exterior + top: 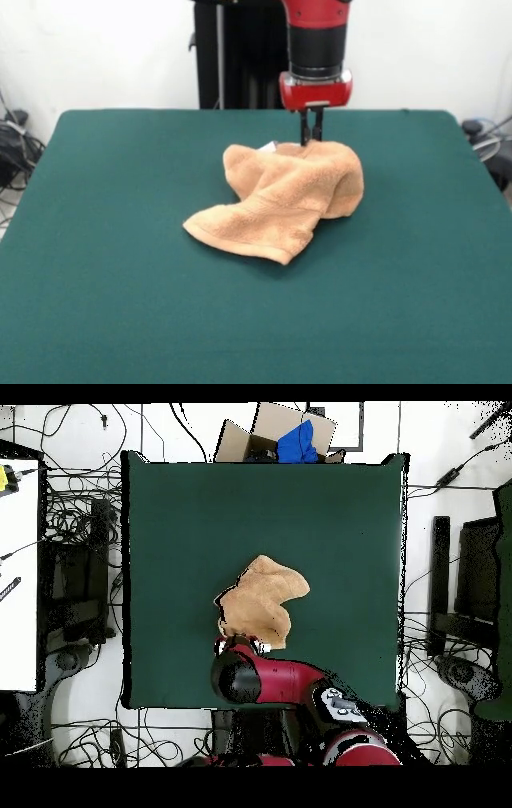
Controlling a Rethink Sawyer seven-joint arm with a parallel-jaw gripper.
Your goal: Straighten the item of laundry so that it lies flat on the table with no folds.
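One towel, still nowhere near flat: it's bunched in a rumpled heap around the middle of the table, with a thick folded flap sticking out away from the jaws and a humped part right under them. The gripper hangs straight down at the heap's edge, jaws drawn close together with their tips right at the top of the cloth, next to a small white tag. Honestly can't tell if they've actually pinched the towel or are just touching it, since the tips sit at the fold line. From overhead the arm covers that spot too. My read is the grab is done, at that one edge. The next move probably needs that hold kept and a drag so the folds open out.
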